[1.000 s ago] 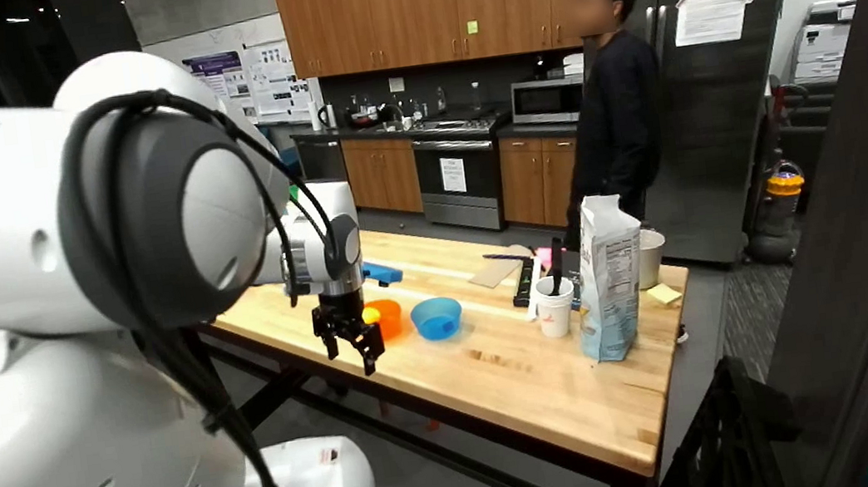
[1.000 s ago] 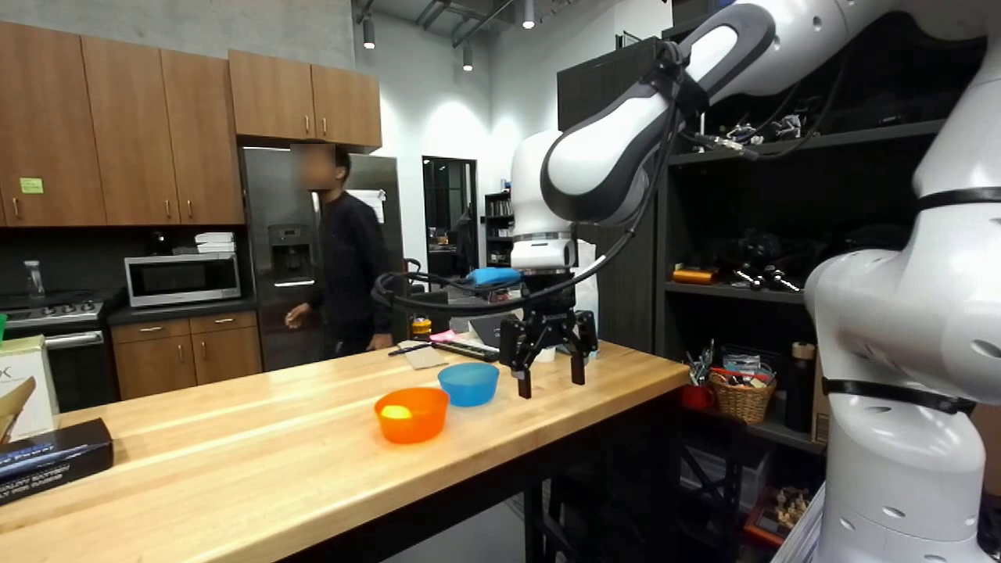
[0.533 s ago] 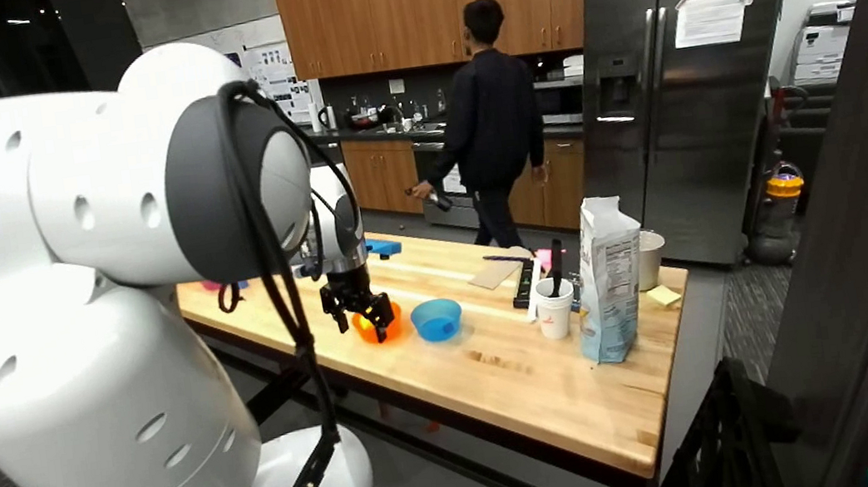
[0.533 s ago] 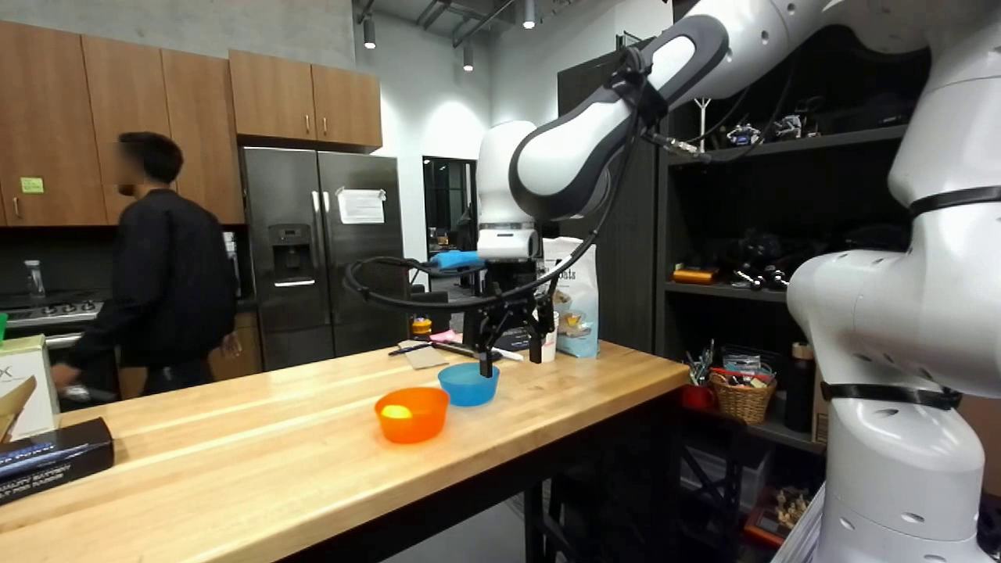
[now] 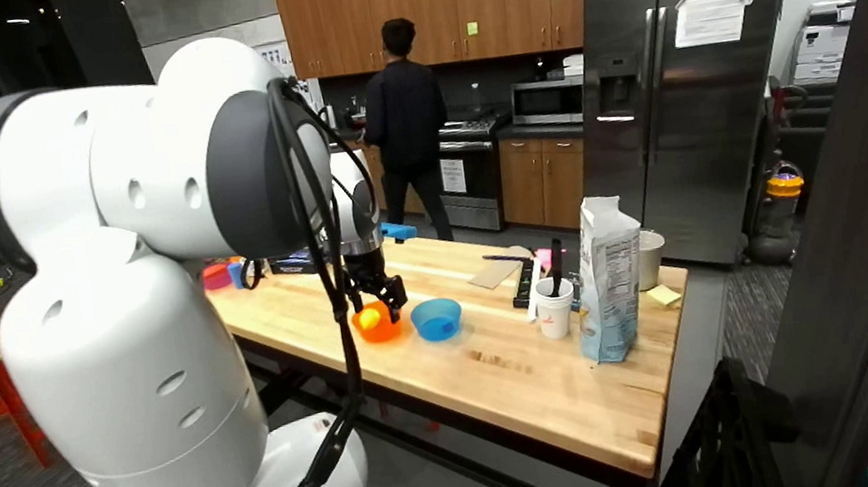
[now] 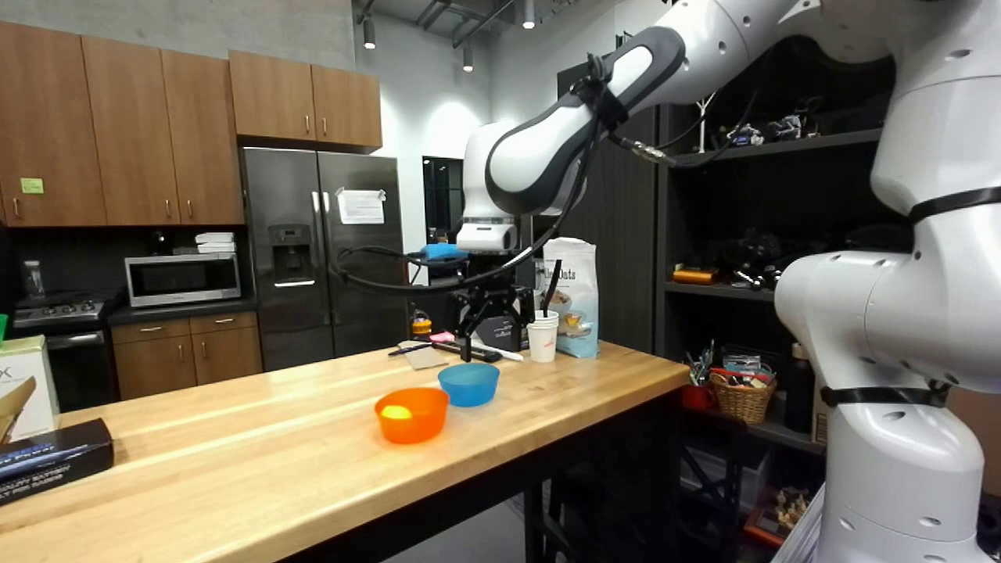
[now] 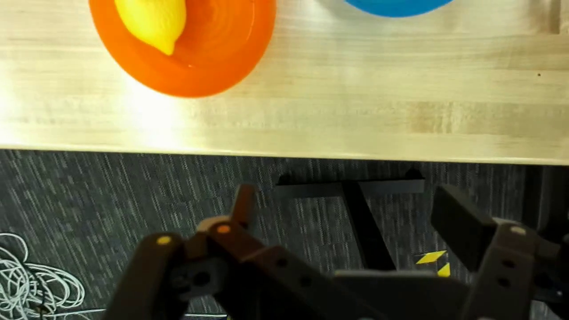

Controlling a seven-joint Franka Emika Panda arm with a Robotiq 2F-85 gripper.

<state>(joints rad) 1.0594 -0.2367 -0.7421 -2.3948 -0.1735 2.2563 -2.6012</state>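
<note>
A yellow lemon (image 7: pixel 153 22) lies in the orange bowl (image 7: pixel 222 66), and a blue bowl (image 7: pixel 400 6) stands beside it on the wooden table. Both exterior views show the pair of bowls too, orange (image 6: pixel 422 422) and blue (image 6: pixel 469 383). My black gripper (image 5: pixel 377 311) hangs above the table, open, with nothing between its fingers. From an exterior view the gripper (image 6: pixel 493 348) appears just above and behind the blue bowl, touching neither bowl. In the wrist view the spread gripper (image 7: pixel 344 198) has floor behind it, and the table's edge runs between fingers and bowls.
Farther along the table stand a bag of oats (image 5: pixel 611 279), white cups (image 5: pixel 555 315) with a black utensil, a metal container (image 5: pixel 651 257) and a black strip (image 5: pixel 524 282). At the opposite end lies a black box (image 6: pixel 55 461). A person (image 5: pixel 409 121) stands by the stove.
My gripper has moved up and across, closer to the bowls, staying open. Bowls and lemon have kept their places. The person has walked from the fridge to the stove and sink.
</note>
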